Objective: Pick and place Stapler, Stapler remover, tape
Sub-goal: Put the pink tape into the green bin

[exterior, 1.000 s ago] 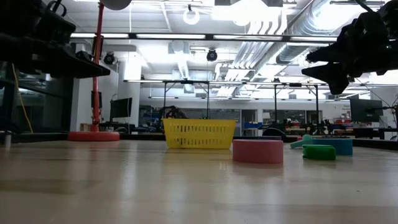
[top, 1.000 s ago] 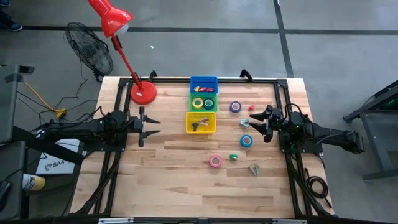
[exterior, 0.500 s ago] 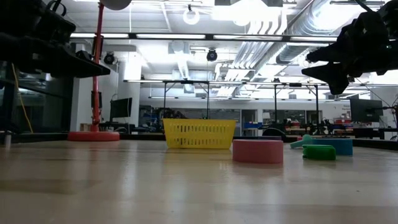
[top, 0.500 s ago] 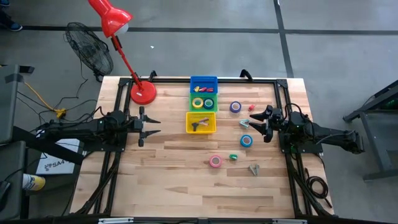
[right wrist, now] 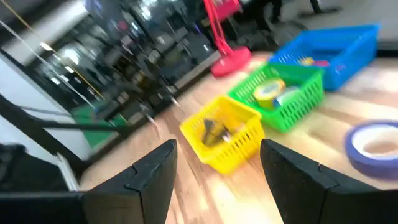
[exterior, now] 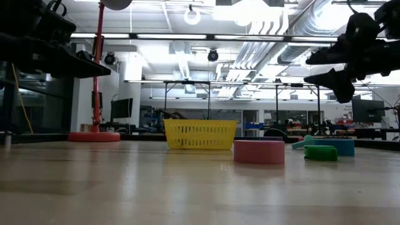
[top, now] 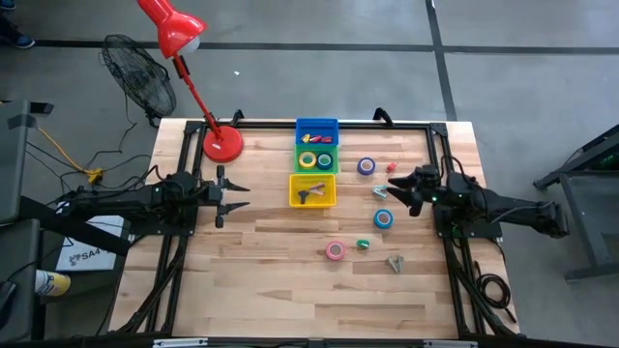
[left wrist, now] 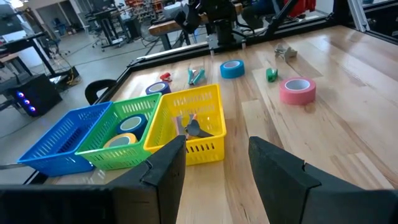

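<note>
Wooden tabletop (top: 271, 271) holds baskets; yellow basket (top: 312, 190) contents unclear. Right end effector (top: 406, 188) open near blue tape (top: 384, 218); left end effector (top: 235, 196) open, idle.

The purple tape roll (right wrist: 376, 144) is cut off by the right wrist view's edge. The blue basket's (top: 316, 130) small contents are unidentifiable.

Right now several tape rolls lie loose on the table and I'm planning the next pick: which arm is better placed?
The right. The right gripper, open, hovers beside the blue tape roll and purple tape roll. The left gripper, also open, waits across the table, beyond the yellow basket.
</note>
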